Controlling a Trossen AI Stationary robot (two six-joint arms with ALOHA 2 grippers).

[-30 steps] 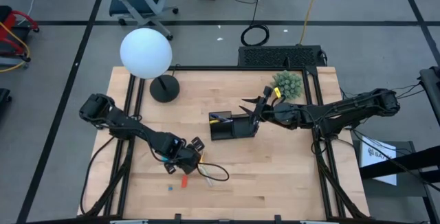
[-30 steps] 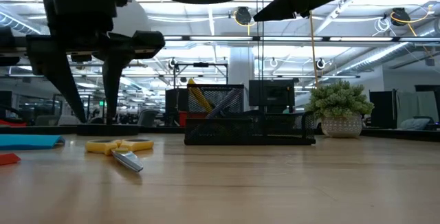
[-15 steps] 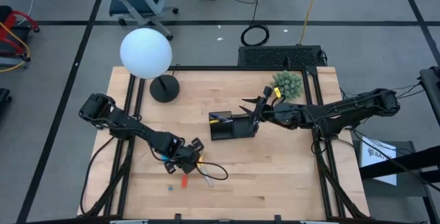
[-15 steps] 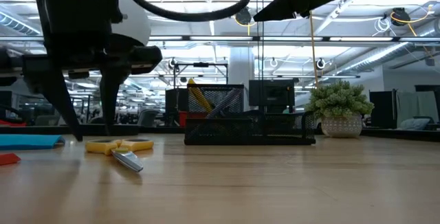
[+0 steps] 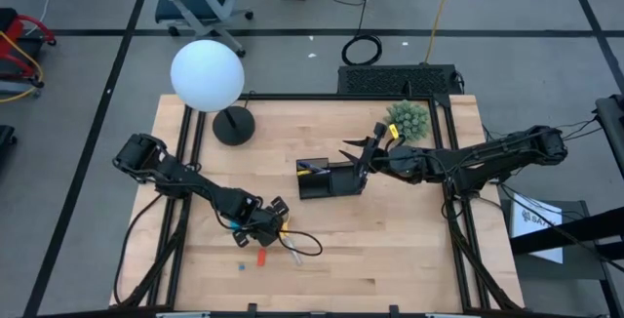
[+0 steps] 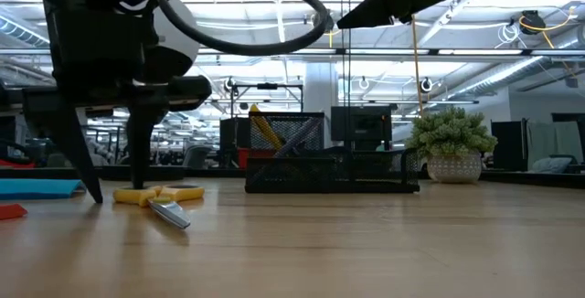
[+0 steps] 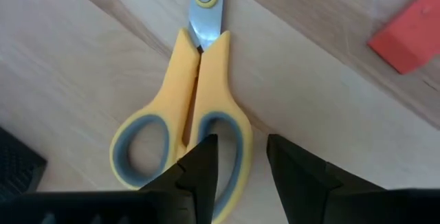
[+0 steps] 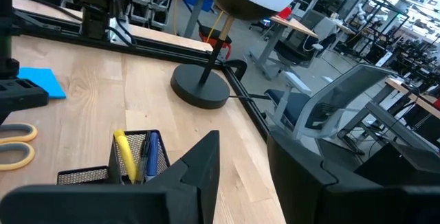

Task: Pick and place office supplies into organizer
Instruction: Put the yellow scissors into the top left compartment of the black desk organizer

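The yellow-handled scissors [image 7: 185,114] lie flat on the table, also seen in the low view [image 6: 160,196] and the high view [image 5: 289,240]. My left gripper [image 7: 240,176] is open and points down over their handle loops, with its fingertips [image 6: 117,193] down near the tabletop. A red eraser [image 7: 409,28] and a blue pad [image 6: 37,188] lie close by. The black organizer [image 5: 330,178] stands mid-table with a yellow and a blue pen [image 8: 134,155] upright in it. My right gripper [image 5: 359,147] hovers open above the organizer's right end. My left gripper comes at the scissors from above, pointing down, with one finger [image 7: 199,172] over the handle's loop [image 7: 230,138] and the other [image 7: 295,172] over bare wood beside it. I cannot tell whether a finger touches the handle.
A white globe lamp [image 5: 207,76] with a round black base [image 5: 233,125] stands at the far left. A green spiky plant [image 5: 408,120] sits at the far right, behind my right arm. A small blue piece [image 5: 240,266] lies near the near edge. Bare wood stretches along the near right.
My left gripper has come down toward the scissors, its open fingertips sinking from well above the table to about tabletop height. The scissors, the organizer and the right arm have stayed where they were.
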